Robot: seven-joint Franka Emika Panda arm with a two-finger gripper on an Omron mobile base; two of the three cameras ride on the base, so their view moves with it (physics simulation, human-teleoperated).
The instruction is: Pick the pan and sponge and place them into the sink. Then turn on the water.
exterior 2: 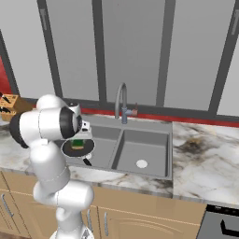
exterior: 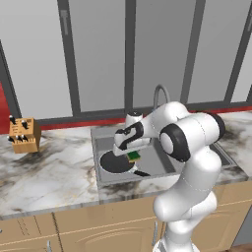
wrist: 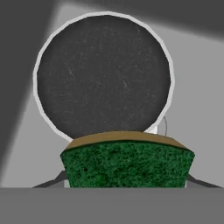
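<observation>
Sponge: nearest to my hand camera, the sponge (wrist: 127, 159) sits between the two dark finger tips, green face toward the lens and a yellow-brown edge along its top. In the left base view I see the same small green block (exterior: 133, 156) under the hand.
Gripper: my gripper (exterior: 133, 154) hangs over the left basin with the jaws partly apart and closed on the sponge, one tip at each side of it.
Pan: the round dark frying pan (wrist: 103, 74) lies flat on the floor of the left basin, directly under the sponge. In the left base view, the pan (exterior: 116, 162) has its short black handle toward the front rim of the sink.
Sink: the grey double-basin sink (exterior 2: 165, 156) is set in the marble counter (exterior: 47, 170). I see a round pale drain in the right basin.
Faucet: the curved grey gooseneck faucet (exterior 2: 121, 103) stands behind the basins, at the divider between them. I see no stream under its spout.
Knife block: a wooden knife block (exterior: 24, 135) stands on the counter, well apart to the left of the sink.
</observation>
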